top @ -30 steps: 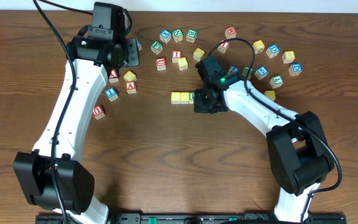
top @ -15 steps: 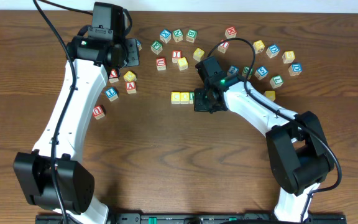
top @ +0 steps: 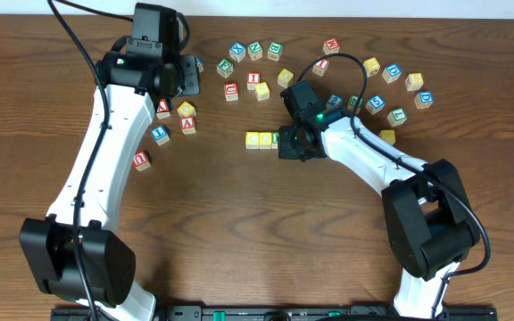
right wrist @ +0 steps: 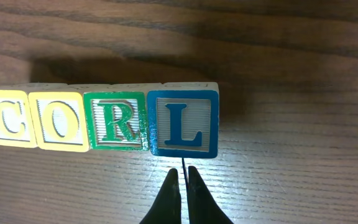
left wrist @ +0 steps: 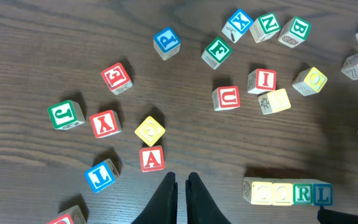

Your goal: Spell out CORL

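Four cubes stand in a touching row on the table in the right wrist view: yellow C [right wrist: 6,118], yellow O [right wrist: 58,121], green R [right wrist: 115,121] and blue L [right wrist: 183,123]. The row also shows in the left wrist view [left wrist: 288,192] and partly in the overhead view [top: 259,139], where my right arm covers its right end. My right gripper [right wrist: 181,171] is shut and empty, its tips just in front of the L cube. My left gripper [left wrist: 181,178] is shut and empty, over bare table below a red A cube [left wrist: 151,158].
Many loose letter cubes lie scattered at the back of the table, among them a blue T [left wrist: 100,175], red Y [left wrist: 105,122], green J [left wrist: 65,114], red U [left wrist: 227,98] and a yellow cube [left wrist: 150,130]. More cubes lie at the back right [top: 391,73].
My right gripper has shifted very slightly. The cubes and my left arm have not moved.
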`<state>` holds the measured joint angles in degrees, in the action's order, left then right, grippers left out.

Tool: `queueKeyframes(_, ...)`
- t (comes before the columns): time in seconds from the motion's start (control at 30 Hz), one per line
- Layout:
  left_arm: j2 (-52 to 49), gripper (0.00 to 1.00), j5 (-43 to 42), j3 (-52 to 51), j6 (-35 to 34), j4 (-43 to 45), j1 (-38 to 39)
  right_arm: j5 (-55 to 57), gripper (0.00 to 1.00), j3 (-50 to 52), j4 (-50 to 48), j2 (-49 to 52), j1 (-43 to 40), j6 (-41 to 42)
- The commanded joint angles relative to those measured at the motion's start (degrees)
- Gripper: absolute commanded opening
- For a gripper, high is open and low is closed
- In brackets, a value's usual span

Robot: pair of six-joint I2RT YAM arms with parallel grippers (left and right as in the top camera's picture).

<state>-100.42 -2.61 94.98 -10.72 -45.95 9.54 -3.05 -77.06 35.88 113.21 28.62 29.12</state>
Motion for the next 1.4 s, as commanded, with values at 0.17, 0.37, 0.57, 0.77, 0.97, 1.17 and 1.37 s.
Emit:
queueKeyframes(0.17, -0.37, 0.07, 0.7, 0.28, -0.76, -0.04, -0.09, 0.98, 0.01, 0.37, -0.22, 0.37, -0.13, 0.63)
queueKeyframes(0.37, 0.76, 0.08, 0.72, 0.28, -0.72, -0.02, -0.17, -1.84, 0.01, -1.2, 2.1, -2.32, -0.13, -3.08)
queueKeyframes(0.57, 4.9, 0.07, 0.76, 0.28, -0.7, 0.0, -0.26, -1.57, 0.01, -3.37, 4.79, -12.5, -0.87, -5.01)
queueKeyframes(0.77, 9.88, 0.08, 0.79, 0.28, -0.68, -0.28, -0.26, -0.13, 0.05, -3.39, 6.05, -25.35, -4.28, -5.03)
queueKeyframes(0.97, 11.43, 0.42, 0.72, 0.28, -0.7, -2.16, -0.26, 4.5, 0.46, -3.39, 11.15, -36.57, -8.79, -6.08)
queueKeyframes(1.17, 11.28, 0.98, 0.72, 0.07, -0.72, -4.15, -0.24, 5.7, 0.86, -3.39, 16.13, -47.12, -13.77, -8.63)
queueKeyframes(1.37, 11.28, 0.98, 0.72, 0.07, -0.72, -4.15, -0.26, 10.34, 0.99, -3.37, 18.32, -55.23, -16.28, -8.61)
